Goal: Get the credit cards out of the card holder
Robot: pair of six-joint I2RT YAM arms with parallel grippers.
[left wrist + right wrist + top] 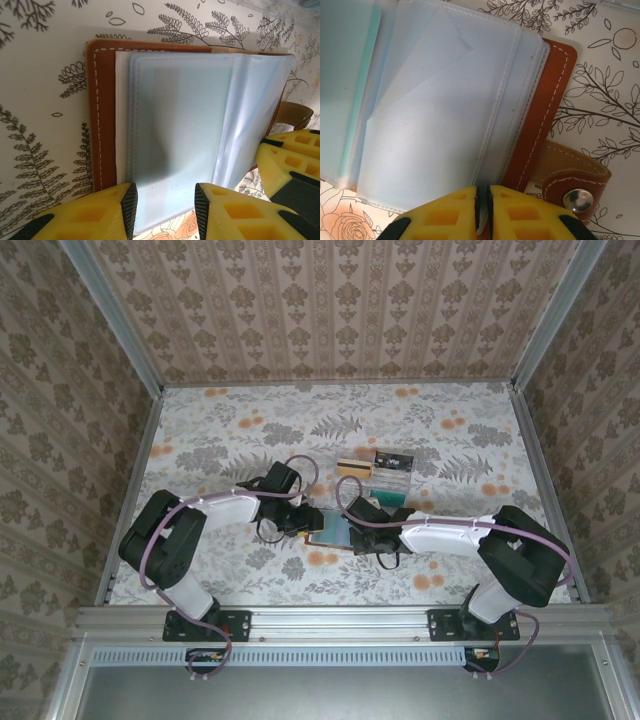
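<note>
Seen from above, a desk (pixel 220 440) covered in a floral cloth carries a small square brown leather card holder (pixel 331 528). It lies open and flat at the middle of the desk, between the two robot arms, which meet over it from either side.

Just behind it sits a clear plastic tray (pixel 386 483). A thin tan card (pixel 351 466) and a dark card (pixel 394 458) lie at the tray's far end.

From the left wrist, the card holder (pixel 102 115) shows a brown stitched leather rim around pale blue-grey plastic sleeves (pixel 190 125). The yellow left fingers (pixel 112 212) stand apart, open. The near edge of a sleeve lies between them, with neither finger pressing on it. The right fingers (pixel 287 155) show at the holder's opposite edge.

From the right wrist, the right fingers (pixel 455 210) are pinched almost together on the thin edge of a translucent sleeve (pixel 435 125) of the card holder (pixel 545 110). Beside them, a brown leather closing strap (pixel 567 172) with a silver snap button (pixel 578 200) sticks out from under the holder onto the desk.
</note>
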